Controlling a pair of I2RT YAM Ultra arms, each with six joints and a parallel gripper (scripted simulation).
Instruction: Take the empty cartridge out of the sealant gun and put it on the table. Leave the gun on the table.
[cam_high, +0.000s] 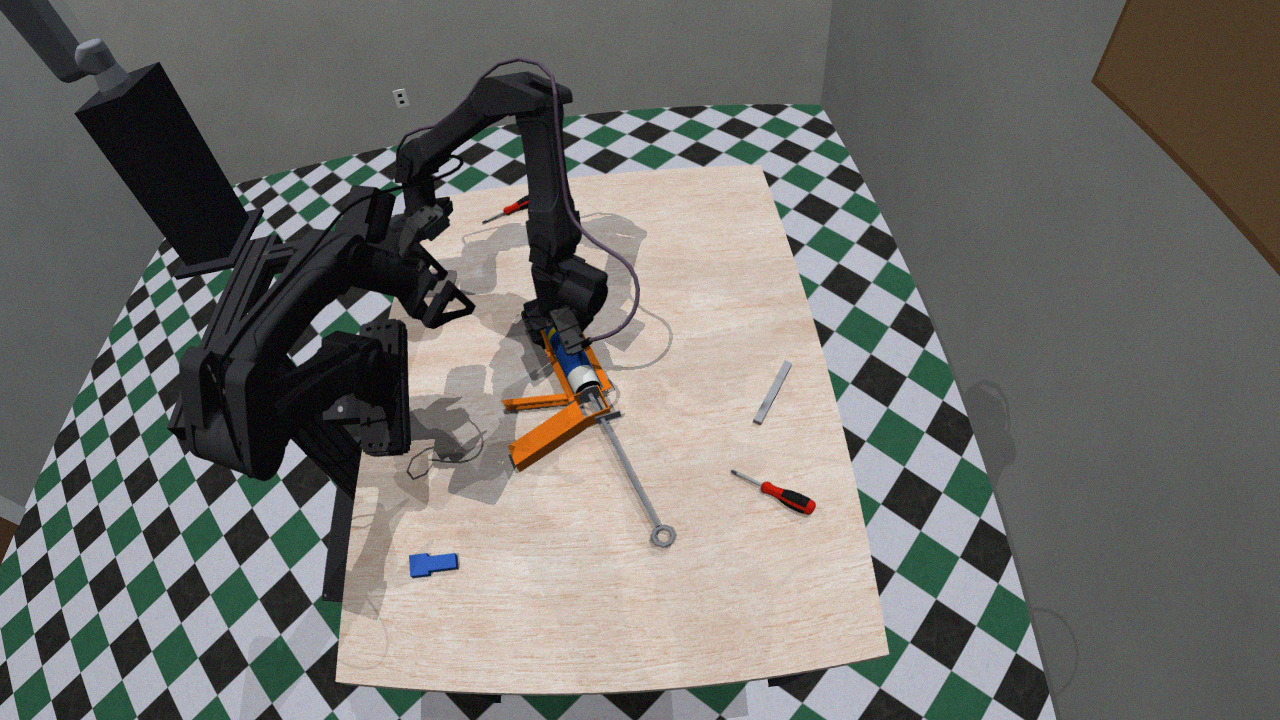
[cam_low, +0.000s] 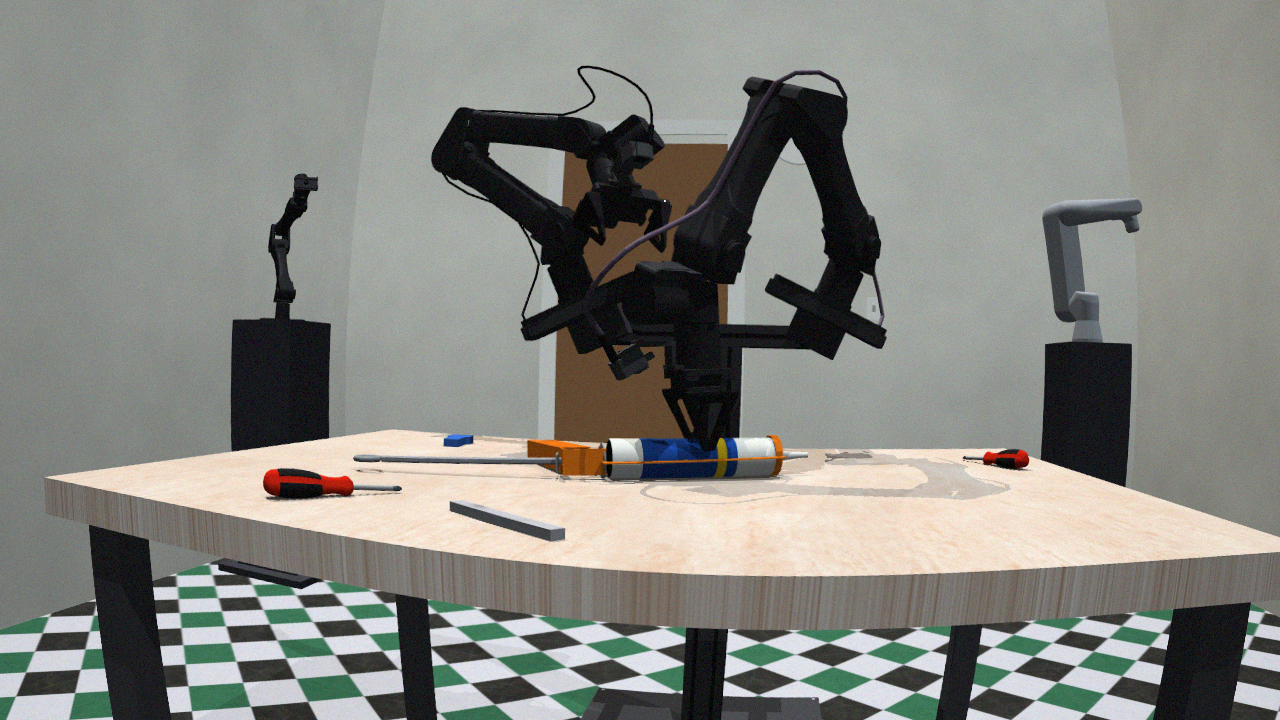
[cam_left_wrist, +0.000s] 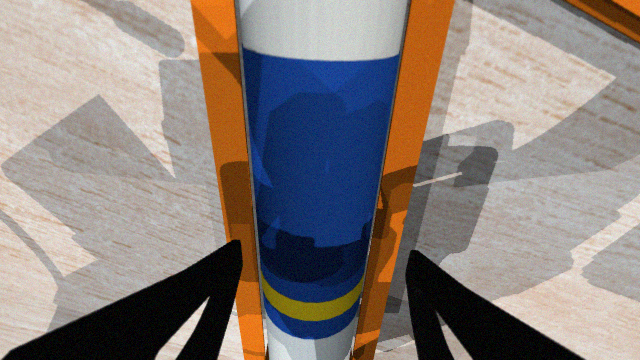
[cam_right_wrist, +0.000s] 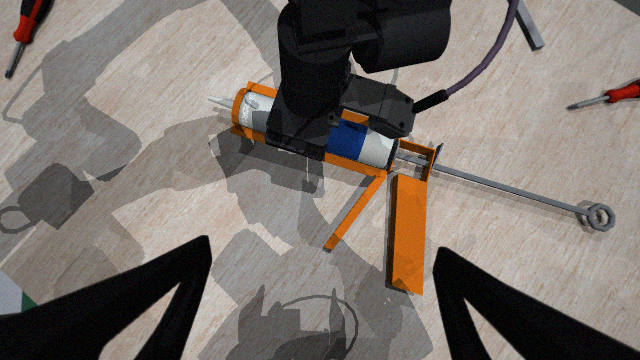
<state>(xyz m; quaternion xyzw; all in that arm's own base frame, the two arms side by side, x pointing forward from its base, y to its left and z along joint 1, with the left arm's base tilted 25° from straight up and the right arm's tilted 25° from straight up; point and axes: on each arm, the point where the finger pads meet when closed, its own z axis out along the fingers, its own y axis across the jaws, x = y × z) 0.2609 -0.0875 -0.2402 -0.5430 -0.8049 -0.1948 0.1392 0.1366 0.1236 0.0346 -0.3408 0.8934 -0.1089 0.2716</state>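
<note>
The jaws of the left gripper (cam_high: 547, 331) (cam_low: 707, 440) (cam_left_wrist: 325, 251) are held apart and clamped on nothing, with one tip seen on either side of the orange sealant gun (cam_high: 553, 436) (cam_low: 572, 458) (cam_left_wrist: 220, 125) (cam_right_wrist: 410, 230). The jaws of the right gripper (cam_high: 451, 315) (cam_low: 629, 241) (cam_right_wrist: 322, 246) are spread wide above the surface (cam_high: 716, 600) (cam_low: 805, 537) (cam_left_wrist: 45, 210) (cam_right_wrist: 500, 280), well apart from the gun.

The cartridge (cam_high: 571, 358) (cam_low: 671, 456) (cam_left_wrist: 320, 175) (cam_right_wrist: 347, 137) is lying in the gun's frame, bounded by an orange rail along each side. In the top view the gun is set near the middle of the frame, with the plunger rod (cam_high: 629, 470) (cam_low: 447, 460) (cam_right_wrist: 505, 187) pointed toward the lower right and ending in a ring.

Right of the rod, a strip of surface is left before the grey bar (cam_high: 772, 392) (cam_low: 506, 521) (cam_right_wrist: 530, 27) and the red-and-black screwdriver (cam_high: 792, 498) (cam_low: 304, 483) (cam_right_wrist: 622, 93), both near the right edge. A blue piece (cam_high: 434, 564) (cam_low: 458, 440) is placed at lower left, near the left edge. A second screwdriver (cam_high: 516, 206) (cam_low: 1006, 459) (cam_right_wrist: 25, 30) is partly hidden by the left arm at the top.

The cartridge is wrapped in blue, crossed by a yellow band, with white at both ends.
</note>
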